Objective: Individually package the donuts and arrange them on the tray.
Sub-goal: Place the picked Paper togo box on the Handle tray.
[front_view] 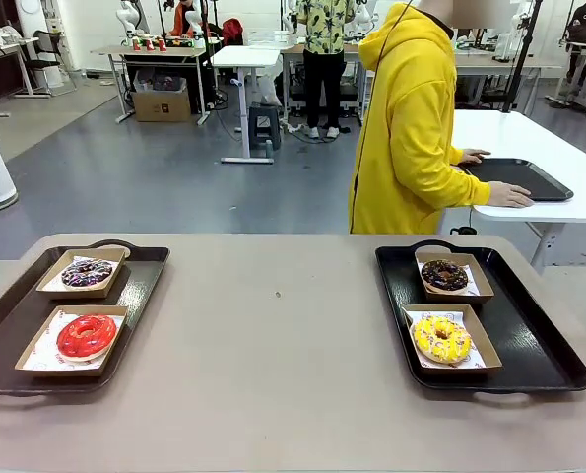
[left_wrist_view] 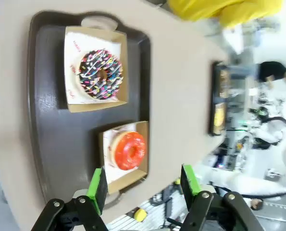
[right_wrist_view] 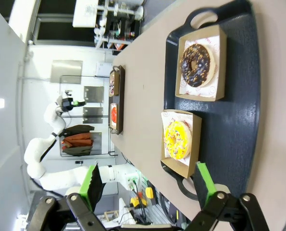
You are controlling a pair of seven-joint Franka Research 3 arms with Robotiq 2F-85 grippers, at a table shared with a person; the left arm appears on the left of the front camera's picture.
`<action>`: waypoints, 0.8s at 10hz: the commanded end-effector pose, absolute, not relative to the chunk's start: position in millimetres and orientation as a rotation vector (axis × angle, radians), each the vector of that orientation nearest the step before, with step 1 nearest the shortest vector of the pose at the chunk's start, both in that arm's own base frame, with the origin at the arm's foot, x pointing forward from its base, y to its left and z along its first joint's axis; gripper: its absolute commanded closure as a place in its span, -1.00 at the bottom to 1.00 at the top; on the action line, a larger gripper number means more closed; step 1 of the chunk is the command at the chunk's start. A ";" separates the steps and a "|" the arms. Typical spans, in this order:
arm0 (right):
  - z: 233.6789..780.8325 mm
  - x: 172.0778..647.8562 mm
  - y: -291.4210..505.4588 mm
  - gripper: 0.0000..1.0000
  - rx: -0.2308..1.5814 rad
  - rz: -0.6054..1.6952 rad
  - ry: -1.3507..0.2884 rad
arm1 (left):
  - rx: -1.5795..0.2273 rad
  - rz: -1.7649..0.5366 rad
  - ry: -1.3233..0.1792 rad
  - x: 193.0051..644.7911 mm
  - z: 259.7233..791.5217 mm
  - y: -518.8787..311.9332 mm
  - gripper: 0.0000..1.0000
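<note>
Four donuts each lie in a brown cardboard box on two black trays. On the left tray (front_view: 7,330) sit the dark sprinkled donut (front_view: 87,273) and the red donut (front_view: 86,335). The right tray (front_view: 529,345) carries the chocolate donut (front_view: 444,275) and the yellow donut (front_view: 442,338). My left gripper (left_wrist_view: 143,185) hangs open high above the red donut (left_wrist_view: 128,150), with the sprinkled donut (left_wrist_view: 100,74) farther along its tray (left_wrist_view: 51,144). My right gripper (right_wrist_view: 148,185) is open and empty, high above the yellow donut (right_wrist_view: 177,138) and chocolate donut (right_wrist_view: 197,65) on their tray (right_wrist_view: 239,120).
A person in a yellow hoodie (front_view: 411,128) stands beyond the far edge, turned to a white side table with both hands on another black tray (front_view: 519,177). The beige tabletop (front_view: 273,335) lies bare between the two trays.
</note>
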State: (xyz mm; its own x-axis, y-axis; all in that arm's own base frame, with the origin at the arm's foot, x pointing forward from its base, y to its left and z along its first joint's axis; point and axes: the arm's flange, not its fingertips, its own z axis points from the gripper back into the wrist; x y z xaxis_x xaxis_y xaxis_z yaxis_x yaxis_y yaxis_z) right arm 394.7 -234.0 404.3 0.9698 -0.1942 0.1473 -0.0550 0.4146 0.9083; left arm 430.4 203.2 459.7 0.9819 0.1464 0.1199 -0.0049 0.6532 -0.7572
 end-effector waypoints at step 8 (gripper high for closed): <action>404.2 395.3 -233.2 -1.00 1.141 -0.093 -0.245 | -1.190 0.285 -0.194 386.3 389.3 308.8 -0.60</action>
